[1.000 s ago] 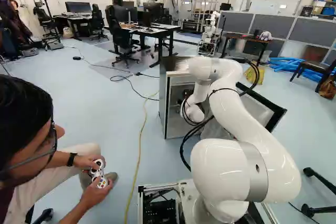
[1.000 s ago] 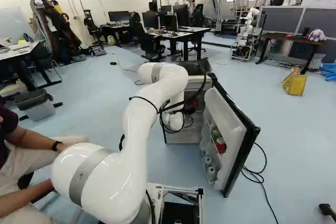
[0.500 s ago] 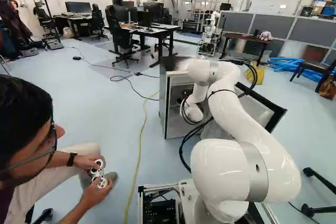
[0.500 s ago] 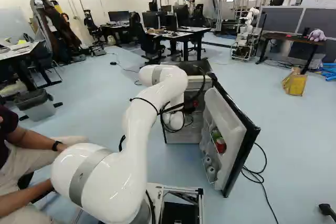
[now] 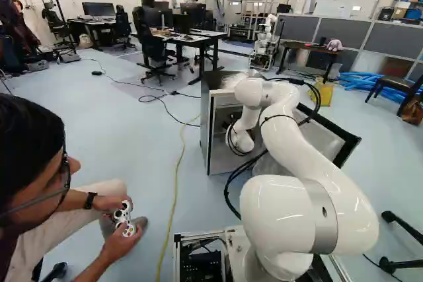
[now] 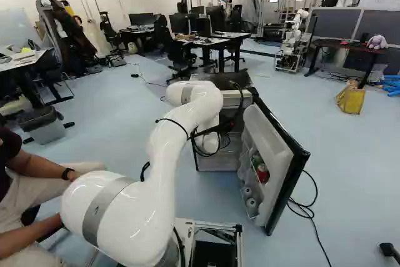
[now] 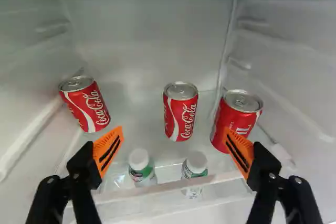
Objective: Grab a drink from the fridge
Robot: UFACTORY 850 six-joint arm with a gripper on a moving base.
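The fridge [image 5: 206, 127] stands with its door [image 6: 284, 154] swung wide. My gripper [image 5: 232, 121] reaches inside, mostly hidden behind the wrist. In the wrist view the gripper [image 7: 173, 148] is open, nothing held. Ahead of it, centred between the fingers, a red can [image 7: 180, 112] stands upright. Another red can [image 7: 85, 104] leans to one side beyond one finger. A third red can [image 7: 236, 120] is partly covered by the other finger's orange pad. Two white-capped bottles [image 7: 142, 167] [image 7: 195, 171] stand between the fingers, nearer than the cans.
A clear shelf rail [image 7: 168, 185] crosses close by the bottles; fridge walls flank the gripper. Door shelves hold items [image 6: 261, 170]. A person with a controller [image 5: 124, 219] sits close left of the base. Another robot [image 5: 264, 43] stands farther back. Black cables hang along my arm.
The arm has shifted very slightly, its wrist and elbow a little leftward in the base views. Base, fridge and door have stayed put.
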